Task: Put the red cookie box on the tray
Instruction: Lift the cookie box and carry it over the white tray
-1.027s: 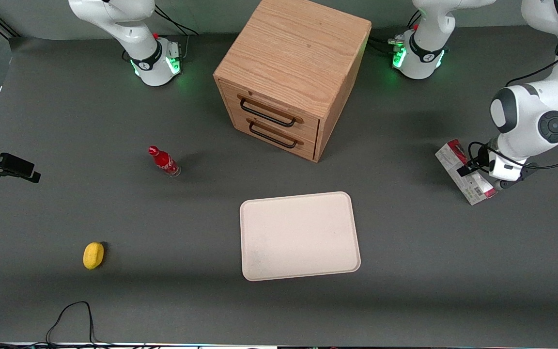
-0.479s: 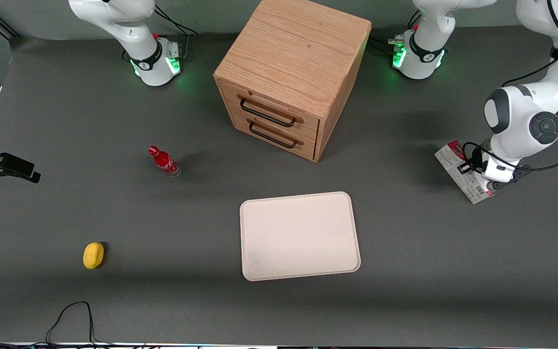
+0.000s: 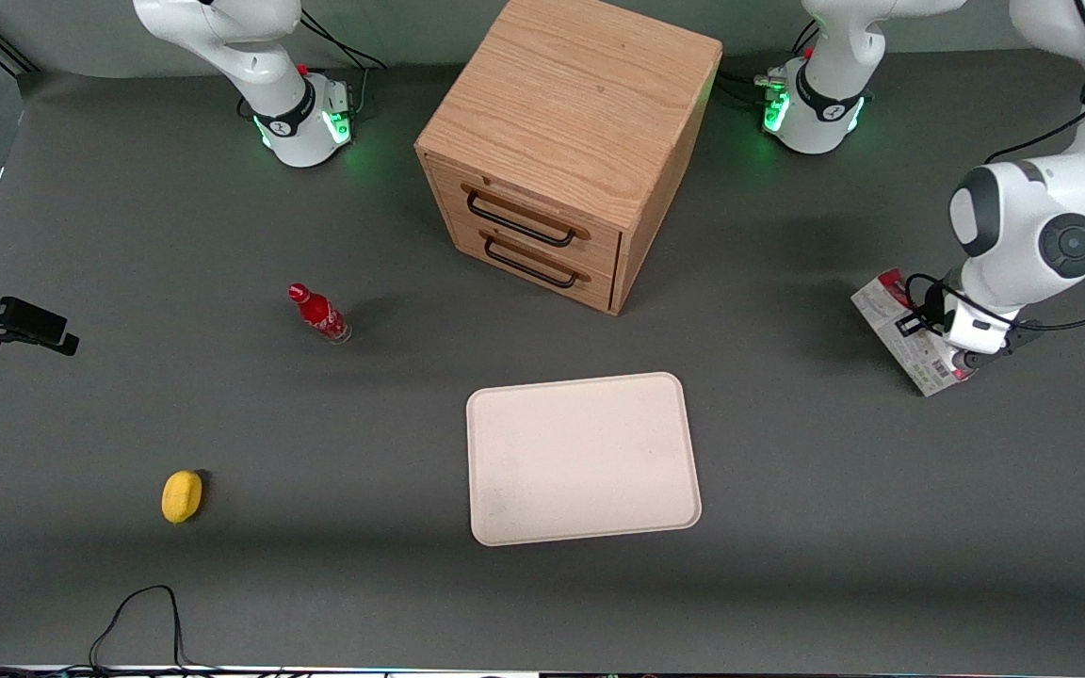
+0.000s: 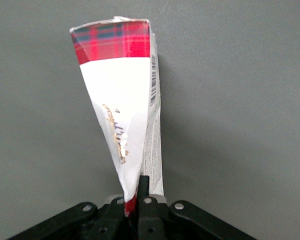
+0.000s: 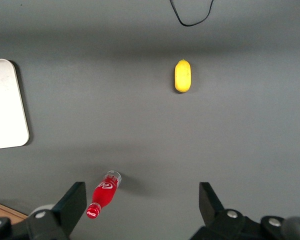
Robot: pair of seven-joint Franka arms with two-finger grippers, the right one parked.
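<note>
The red cookie box (image 3: 910,341) sits toward the working arm's end of the surface (image 3: 222,584), well apart from the tray (image 3: 584,459), and the left arm's gripper (image 3: 962,348) is at it. In the wrist view the gripper (image 4: 135,202) has its fingers pinched together on one end of the carton (image 4: 125,110), so it is clamped on the box by that end — the rest of the carton stretches away from the fingers, its tartan-printed red end farthest out.

By its look this is a light cardboard carton: stiff along its length, but thin-walled, so a hard squeeze could dent the panels. Held at one end, the long free length is likely to droop or swing in transit, and smooth printed card may pivot between the fingers. A hold nearer the middle, across the narrow red sides, would be steadier; with the present grip, a slow, level carry seems wise.

The tray lies bare, nearer the front camera than the wooden drawer cabinet (image 3: 561,151) — wide enough to take the carton flat. A small red bottle (image 3: 318,314) and a yellow lemon-like object (image 3: 182,496) lie toward the parked arm's end.
</note>
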